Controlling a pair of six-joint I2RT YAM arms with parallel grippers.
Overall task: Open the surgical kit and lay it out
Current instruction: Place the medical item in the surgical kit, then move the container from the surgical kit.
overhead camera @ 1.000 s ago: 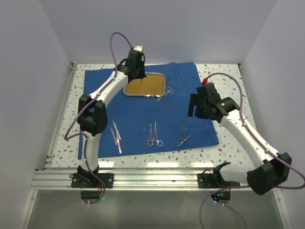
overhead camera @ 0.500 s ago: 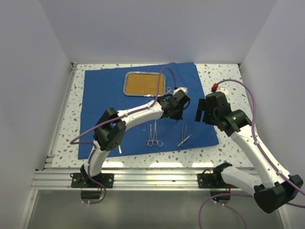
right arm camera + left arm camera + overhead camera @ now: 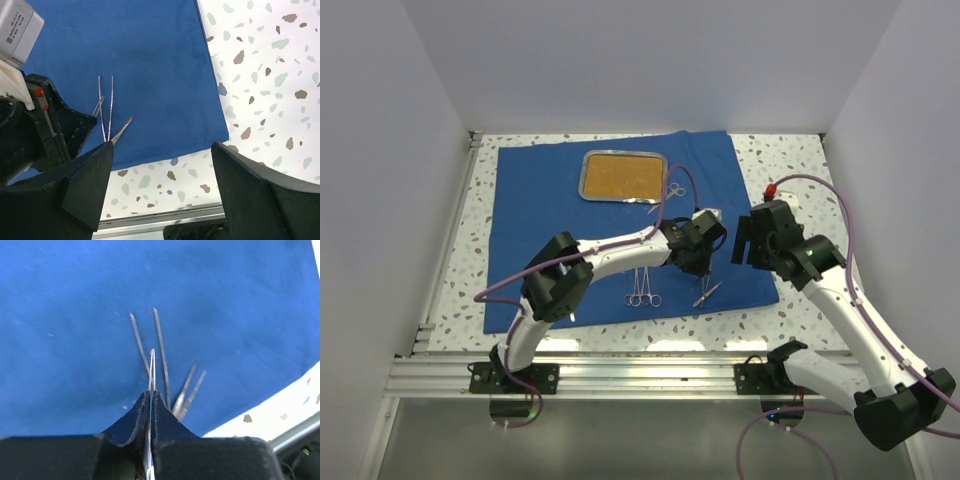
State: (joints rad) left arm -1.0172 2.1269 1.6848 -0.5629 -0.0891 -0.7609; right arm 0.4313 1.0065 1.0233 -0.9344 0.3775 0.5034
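Observation:
The royal-blue cloth lies spread on the table. The steel tray with an orange-brown inside sits at its back, with small scissors beside it. Ring-handled clamps lie at the front middle. My left gripper hangs over the front right of the cloth. In the left wrist view it is shut on a thin silvery instrument, just above tweezers and another instrument on the cloth. My right gripper is open and empty, its fingers spread wide over the cloth's right front corner.
The speckled tabletop shows right of the cloth and along the front. The aluminium rail runs along the near edge. The left arm's elbow covers the front left of the cloth. White walls stand close on three sides.
My left arm has swung from the tray to the front right of the cloth, carrying the thin instrument, and has come lower. The right arm has shifted slightly to the front and right.

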